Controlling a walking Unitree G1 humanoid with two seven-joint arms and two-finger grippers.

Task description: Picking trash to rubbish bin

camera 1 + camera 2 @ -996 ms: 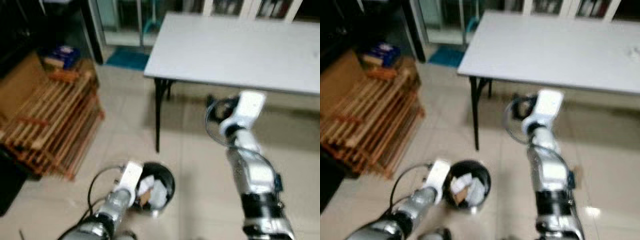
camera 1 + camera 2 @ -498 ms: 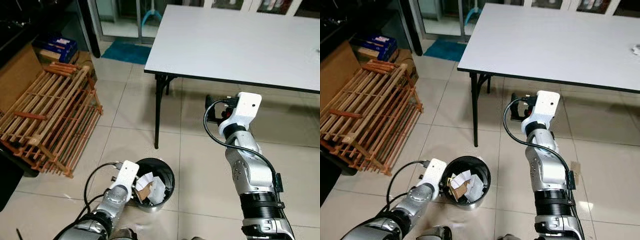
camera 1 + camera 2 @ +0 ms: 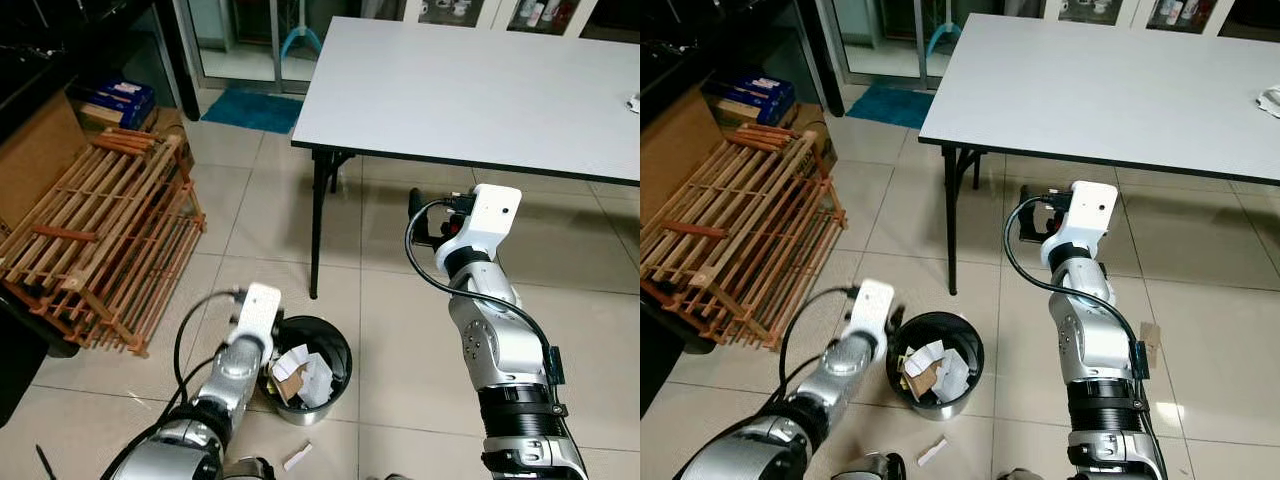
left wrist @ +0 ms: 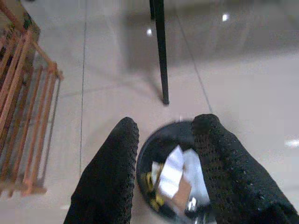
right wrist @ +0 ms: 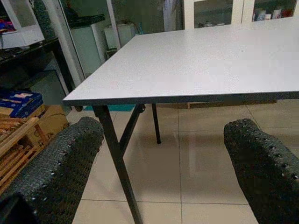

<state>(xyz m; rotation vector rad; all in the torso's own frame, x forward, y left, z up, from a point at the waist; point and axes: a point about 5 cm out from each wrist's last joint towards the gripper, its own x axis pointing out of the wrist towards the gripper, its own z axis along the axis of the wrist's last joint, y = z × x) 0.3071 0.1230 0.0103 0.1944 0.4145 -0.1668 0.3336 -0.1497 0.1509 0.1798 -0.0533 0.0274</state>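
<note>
A round black rubbish bin stands on the tiled floor, holding crumpled paper and a piece of cardboard. My left gripper hangs open just over the bin's left rim, with nothing between its fingers; the bin lies below them. A small white scrap lies on the floor in front of the bin. My right gripper is raised and open, empty, facing the edge of the white table. A crumpled white thing rests on the table's far right.
A slatted wooden rack leans at the left, with blue boxes behind it. The table's black leg stands just beyond the bin. Open tiled floor lies to the right of the bin.
My left arm has lifted and come forward along the bin's left side. A white scrap now lies on the floor before the bin. The right arm has held still.
</note>
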